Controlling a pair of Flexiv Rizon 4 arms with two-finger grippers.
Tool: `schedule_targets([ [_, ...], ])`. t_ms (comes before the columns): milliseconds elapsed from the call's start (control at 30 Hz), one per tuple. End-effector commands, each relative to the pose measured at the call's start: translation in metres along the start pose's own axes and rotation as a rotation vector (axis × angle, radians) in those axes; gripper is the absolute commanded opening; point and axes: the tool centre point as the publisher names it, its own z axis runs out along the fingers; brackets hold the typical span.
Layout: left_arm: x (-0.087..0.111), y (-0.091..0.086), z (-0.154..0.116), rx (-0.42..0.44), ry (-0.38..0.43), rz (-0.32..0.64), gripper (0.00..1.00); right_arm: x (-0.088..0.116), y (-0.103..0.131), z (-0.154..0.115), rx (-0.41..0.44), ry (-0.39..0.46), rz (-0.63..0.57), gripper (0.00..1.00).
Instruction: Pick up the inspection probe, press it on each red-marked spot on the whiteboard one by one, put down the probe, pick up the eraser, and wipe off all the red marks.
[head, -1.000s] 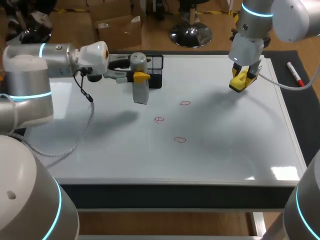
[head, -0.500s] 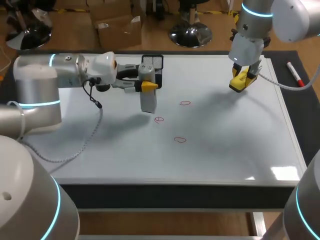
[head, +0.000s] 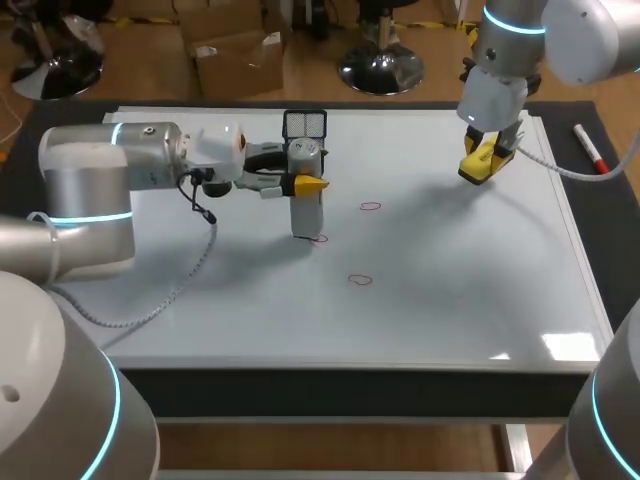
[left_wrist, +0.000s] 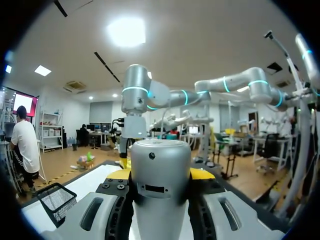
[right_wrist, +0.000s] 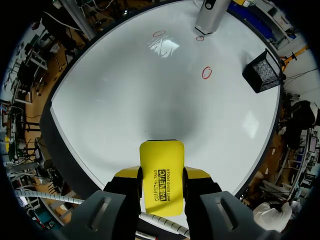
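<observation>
Left gripper pinches the probe, tip at the nine-o'clock red mark; right gripper, two o'clock on the whiteboard, clamps the eraser. Wiping not started.

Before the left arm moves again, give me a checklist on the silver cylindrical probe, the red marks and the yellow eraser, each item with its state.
1. Grip: left gripper shut on silver cylindrical probe from both sides: ok.
2. Posture: probe upright over the white whiteboard: ok.
3. Contact: probe tip pressed on the middle red mark: cannot tell; the tip stands at the mark, but contact is hidden.
4. Remaining targets: far red mark and near red mark uncovered: ok.
5. Other arm: yellow block eraser held in right gripper, away from all marks: ok.
</observation>
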Motion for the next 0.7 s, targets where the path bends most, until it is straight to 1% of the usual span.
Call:
schedule_targets([
  [33, -0.002, 0.002, 0.003, -0.005, 0.001, -0.008, 0.00, 0.000, 0.000, -0.001, 0.002, 0.002, -0.001, 0.00],
  [333, -0.007, 0.012, 0.006, -0.009, -0.003, -0.022, 0.00, 0.000, 0.000, -0.001, 0.002, 0.002, -0.001, 0.00],
  [700, -0.007, 0.015, 0.010, -0.002, 0.007, -0.022, 0.00, 0.000, 0.000, -0.001, 0.002, 0.002, -0.001, 0.00],
])
